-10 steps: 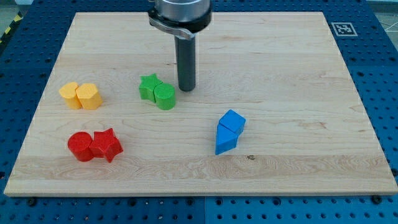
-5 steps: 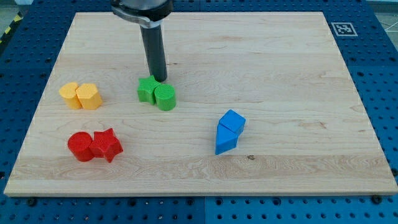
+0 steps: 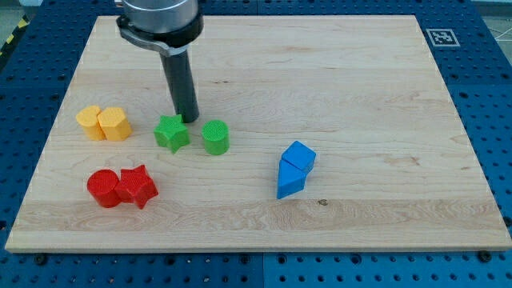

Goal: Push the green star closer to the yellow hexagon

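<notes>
While touching the green star [image 3: 171, 133], my tip [image 3: 186, 119] sits behind it.

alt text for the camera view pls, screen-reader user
My tip sits just above-right of the green star, which lies between the yellow hexagon at left and the green cylinder at right, on a wooden board. Red blocks lie lower left, blue blocks right.

The arm's dark rod hangs upright from twelve o'clock, my tip [image 3: 187, 119] resting low at its six o'clock end.
</notes>
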Controlling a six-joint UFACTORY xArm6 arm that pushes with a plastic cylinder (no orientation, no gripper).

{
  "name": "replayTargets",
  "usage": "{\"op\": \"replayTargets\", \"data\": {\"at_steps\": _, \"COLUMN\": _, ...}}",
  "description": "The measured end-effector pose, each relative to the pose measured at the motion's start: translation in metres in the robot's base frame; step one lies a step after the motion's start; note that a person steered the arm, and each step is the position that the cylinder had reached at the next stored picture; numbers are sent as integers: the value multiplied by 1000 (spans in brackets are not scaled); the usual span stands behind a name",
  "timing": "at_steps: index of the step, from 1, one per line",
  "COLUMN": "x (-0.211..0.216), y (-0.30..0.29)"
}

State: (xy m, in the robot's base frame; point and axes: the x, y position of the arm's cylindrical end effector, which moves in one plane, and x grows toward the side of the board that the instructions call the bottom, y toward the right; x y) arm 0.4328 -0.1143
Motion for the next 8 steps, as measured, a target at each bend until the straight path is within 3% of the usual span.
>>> {"op": "replayTargets", "data": {"at_steps": 3, "x": 38, "y": -37}}
{"op": "replayTargets", "data": {"at_steps": 5, "x": 8, "y": 7}}
{"op": "replayTargets", "data": {"at_steps": 6, "x": 13, "y": 24}}
{"op": "replayTargets", "data": {"at_steps": 8, "x": 61, "y": 26}}
